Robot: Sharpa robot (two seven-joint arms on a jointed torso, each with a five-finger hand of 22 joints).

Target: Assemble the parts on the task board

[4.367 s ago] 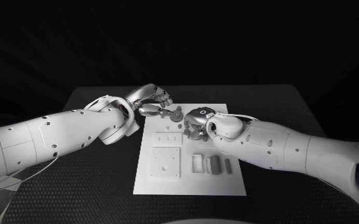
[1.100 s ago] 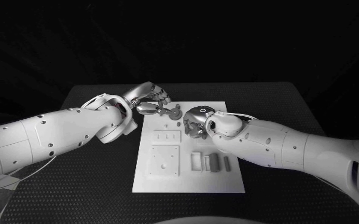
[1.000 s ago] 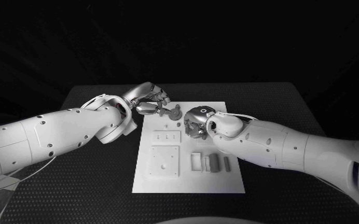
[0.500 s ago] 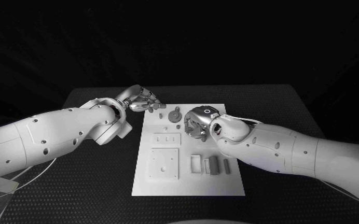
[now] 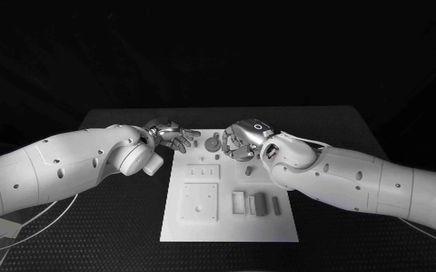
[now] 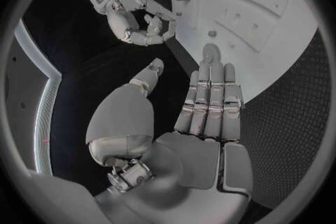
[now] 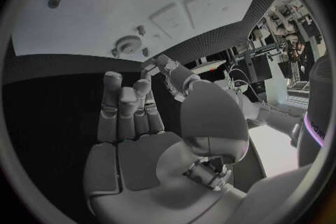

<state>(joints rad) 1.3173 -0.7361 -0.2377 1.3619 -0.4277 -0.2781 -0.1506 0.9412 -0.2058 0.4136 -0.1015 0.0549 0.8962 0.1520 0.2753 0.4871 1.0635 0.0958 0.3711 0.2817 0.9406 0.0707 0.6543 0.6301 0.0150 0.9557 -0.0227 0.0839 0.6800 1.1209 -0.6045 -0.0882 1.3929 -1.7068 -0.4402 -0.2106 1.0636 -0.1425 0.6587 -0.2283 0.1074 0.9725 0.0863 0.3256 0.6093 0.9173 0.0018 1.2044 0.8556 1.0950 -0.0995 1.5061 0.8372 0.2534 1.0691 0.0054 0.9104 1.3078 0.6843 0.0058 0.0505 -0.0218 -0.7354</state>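
Both hands empty: left hand (image 5: 172, 138) open at the task board's (image 5: 227, 221) far-left edge, right hand (image 5: 240, 140) partly curled over its far end. Gear (image 5: 212, 142) lies flat between them, nearer the right hand.

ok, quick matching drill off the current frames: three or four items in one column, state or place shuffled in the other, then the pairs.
Items
1. left hand
2. right hand
3. gear part
4. task board

States or places
A. white plate in the middle of the table
B. lies on the board between the two hands
C. open, fingers straight, at the board's far left edge
D. holds nothing, over the board's far right part

Pairs: 1-C, 2-D, 3-B, 4-A
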